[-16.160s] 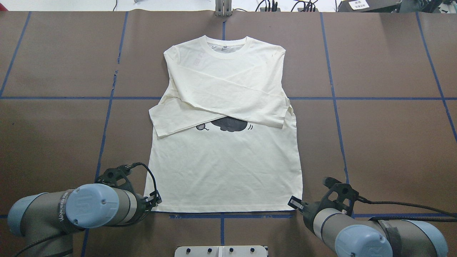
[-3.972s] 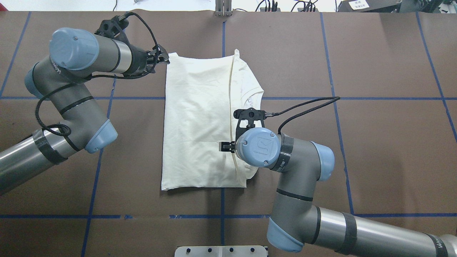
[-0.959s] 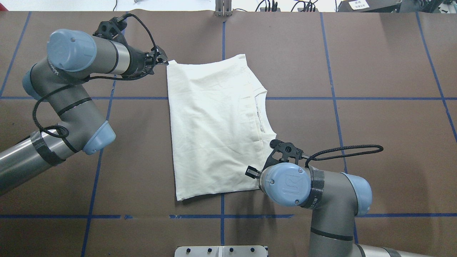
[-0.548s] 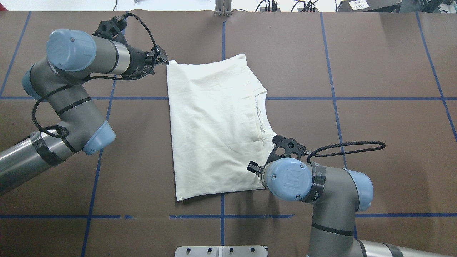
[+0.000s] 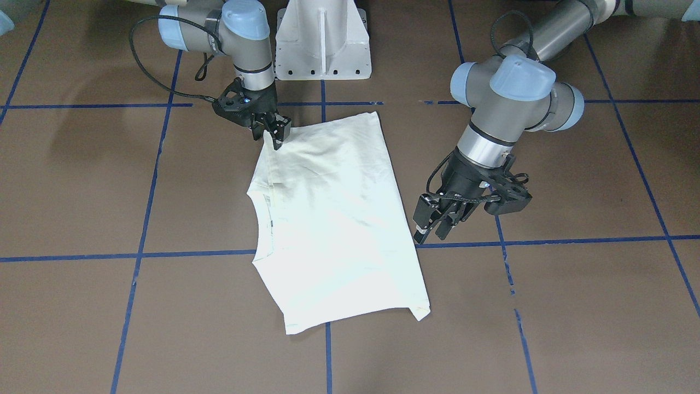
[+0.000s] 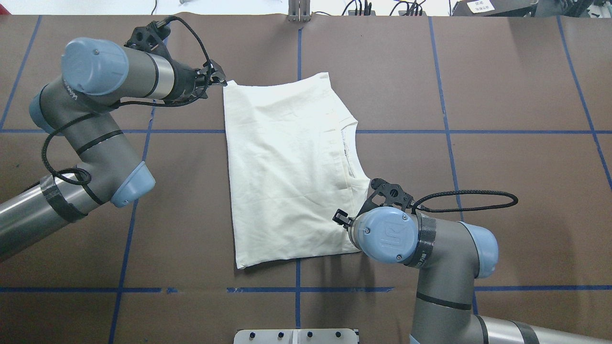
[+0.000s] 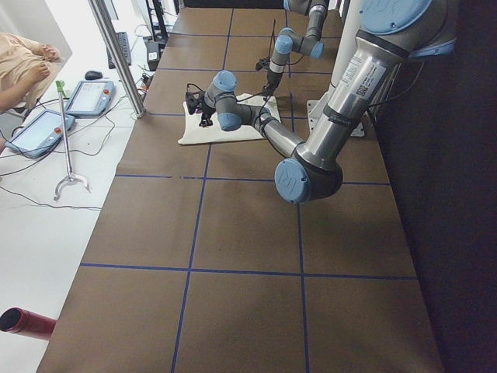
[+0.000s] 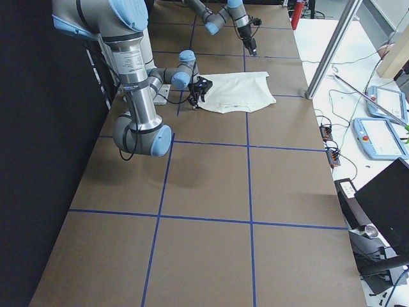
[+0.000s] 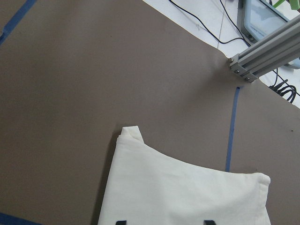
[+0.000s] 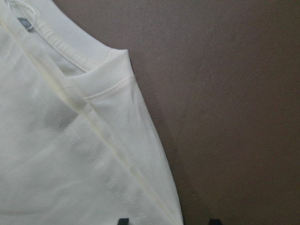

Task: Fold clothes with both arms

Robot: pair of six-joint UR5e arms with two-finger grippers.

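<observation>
silver-grey tubular left arm [image 6: 103,148] and right arm [image 6: 444,248], light-blue joint caps, black tape bands, looping black cables [image 6: 466,193], black left gripper [image 5: 431,232] and right gripper [image 5: 278,137], white pedestal base [image 5: 322,44].

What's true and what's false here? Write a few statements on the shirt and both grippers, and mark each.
1. The shirt lies folded with its plain side up, no print showing. True.
2. The left gripper is shut on the shirt. False: its fingers are apart, beside the shirt's left edge.
3. The neckline sits on the robot's right side of the shirt. True.
4. The right gripper is at the shirt's far edge. False: it is open, by the near right corner.
5. The shirt covers part of a blue tape line. True.
</observation>
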